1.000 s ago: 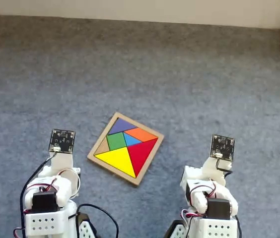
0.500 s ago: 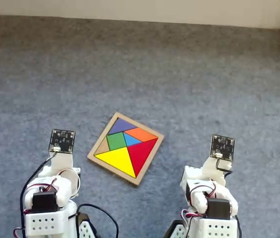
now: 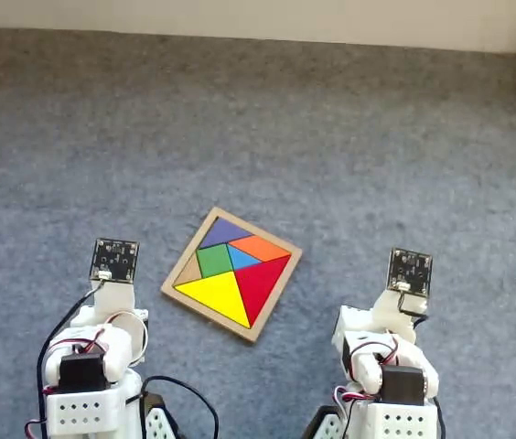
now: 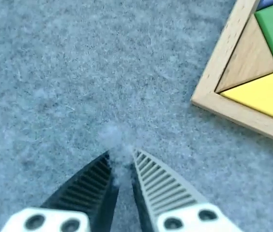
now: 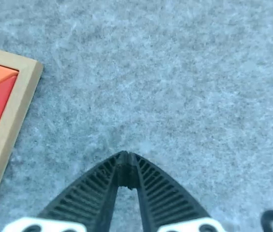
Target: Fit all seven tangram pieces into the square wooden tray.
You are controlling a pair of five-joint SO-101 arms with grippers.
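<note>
The square wooden tray (image 3: 291, 271) lies turned like a diamond on the grey carpet between the two arms. In it sit a yellow triangle (image 3: 214, 294), a red triangle (image 3: 263, 282), an orange piece (image 3: 260, 246), a purple triangle (image 3: 220, 231), a green square (image 3: 213, 261), a small blue triangle (image 3: 241, 257) and a wood-coloured triangle (image 3: 188, 270). My left gripper (image 4: 121, 158) hovers shut over bare carpet beside the tray's corner (image 4: 209, 96), holding nothing. My right gripper (image 5: 125, 159) is shut and empty over carpet, a little off the tray's edge (image 5: 11, 111).
Both arms (image 3: 93, 361) (image 3: 388, 366) are folded back at the near edge, one on each side of the tray. Grey carpet spreads all round, with a pale wall strip (image 3: 258, 18) along the far edge.
</note>
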